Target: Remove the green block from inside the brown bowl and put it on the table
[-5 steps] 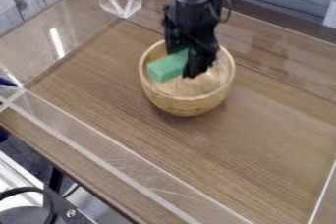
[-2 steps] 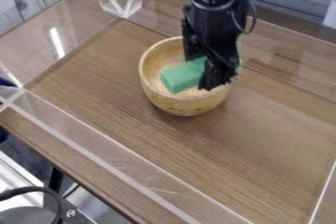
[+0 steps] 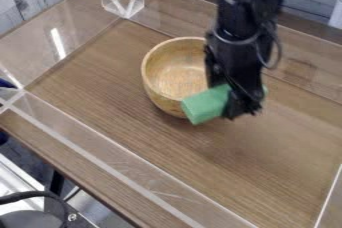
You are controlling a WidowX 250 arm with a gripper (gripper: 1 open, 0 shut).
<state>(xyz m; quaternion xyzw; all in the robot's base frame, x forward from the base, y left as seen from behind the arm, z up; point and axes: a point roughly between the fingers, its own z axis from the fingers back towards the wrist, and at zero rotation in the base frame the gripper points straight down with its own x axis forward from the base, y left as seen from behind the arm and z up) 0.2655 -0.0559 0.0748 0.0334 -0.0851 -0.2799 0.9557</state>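
a: green block (image 3: 206, 105) sits pinched in the gripper (image 3: 222, 102), jaws closed on it, right of centre, clear of the brown bowl (image 3: 178, 74) and over its lower right rim edge.

b: long axis?

a: tilted, lower left to upper right; bare table (image 3: 160, 162) lies below it.

b: count?

a: one block, one bowl, one gripper.

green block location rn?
In the camera view the green block is held in the claw, outside the brown bowl by its near right rim, above the table; whether it touches the wood isn't clear.
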